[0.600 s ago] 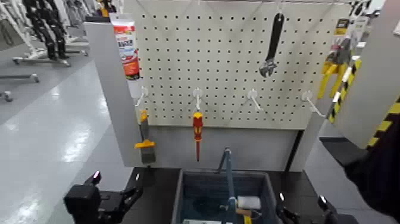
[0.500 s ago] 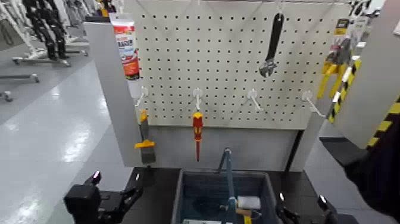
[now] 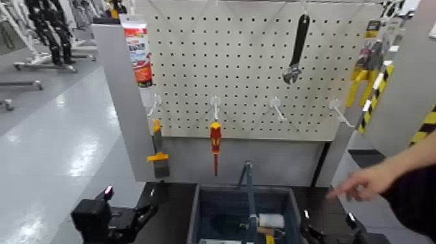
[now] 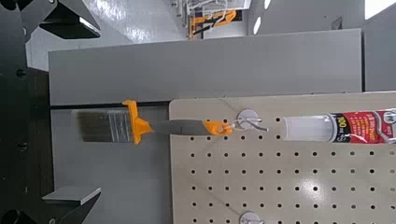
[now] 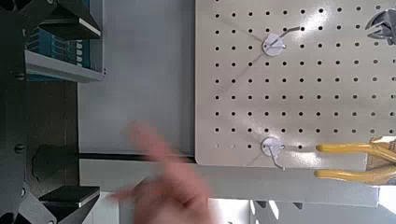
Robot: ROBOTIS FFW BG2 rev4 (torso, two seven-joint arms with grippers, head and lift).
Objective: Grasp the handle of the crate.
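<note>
Reaching hand nr crate, pegboard behind

White tube with red label, hung at the upper left corner of the pegboard: print present in the head view, not legible. Same tube in the left wrist view: digits "100" readable on the black band, remaining print too small to read. No other legible text, brand or sign.
</note>
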